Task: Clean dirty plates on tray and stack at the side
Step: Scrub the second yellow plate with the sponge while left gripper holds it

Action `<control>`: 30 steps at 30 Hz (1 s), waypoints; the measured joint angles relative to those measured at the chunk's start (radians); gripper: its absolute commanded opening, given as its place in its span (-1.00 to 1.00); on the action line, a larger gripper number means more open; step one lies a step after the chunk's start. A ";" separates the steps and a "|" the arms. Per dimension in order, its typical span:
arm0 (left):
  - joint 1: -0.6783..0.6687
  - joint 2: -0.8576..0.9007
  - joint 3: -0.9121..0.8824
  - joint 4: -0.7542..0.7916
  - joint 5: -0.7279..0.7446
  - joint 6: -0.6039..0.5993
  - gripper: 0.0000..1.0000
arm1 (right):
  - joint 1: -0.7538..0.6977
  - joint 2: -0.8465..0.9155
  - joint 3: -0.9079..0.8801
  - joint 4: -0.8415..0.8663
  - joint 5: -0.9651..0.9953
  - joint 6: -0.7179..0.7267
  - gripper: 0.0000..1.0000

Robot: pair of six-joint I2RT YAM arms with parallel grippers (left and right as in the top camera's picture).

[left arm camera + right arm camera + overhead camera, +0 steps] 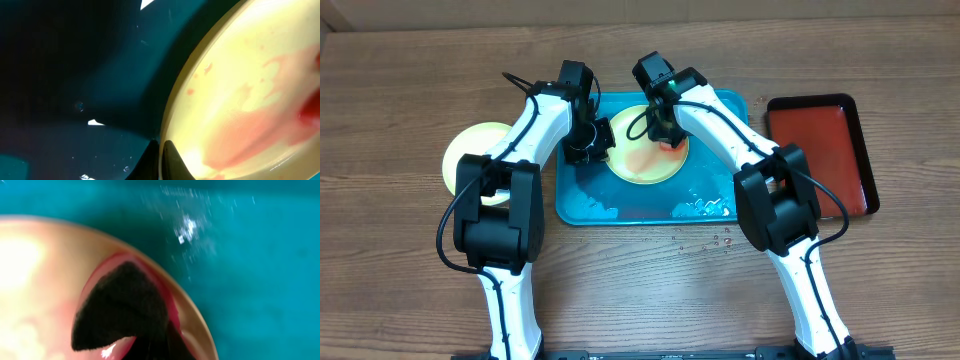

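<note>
L gripper [600,142] pinches plate [640,166] rim on tray [620,207] — R gripper [667,138] clenched on sponge [120,305].

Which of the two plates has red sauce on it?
The plate in the blue tray, smeared red; the left plate, outside it, shows no red.
</note>
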 measured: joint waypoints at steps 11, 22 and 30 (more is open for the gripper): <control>0.016 0.000 0.000 -0.005 -0.023 0.000 -0.91 | -0.040 0.042 0.021 0.114 -0.422 0.000 -0.93; 0.022 0.000 0.000 -0.016 -0.041 0.017 -0.91 | -0.008 0.064 0.024 -0.023 -0.688 -0.025 -0.92; 0.004 0.000 0.000 -0.010 -0.009 0.024 -0.91 | -0.001 0.037 0.028 -0.162 -0.558 -0.035 -0.92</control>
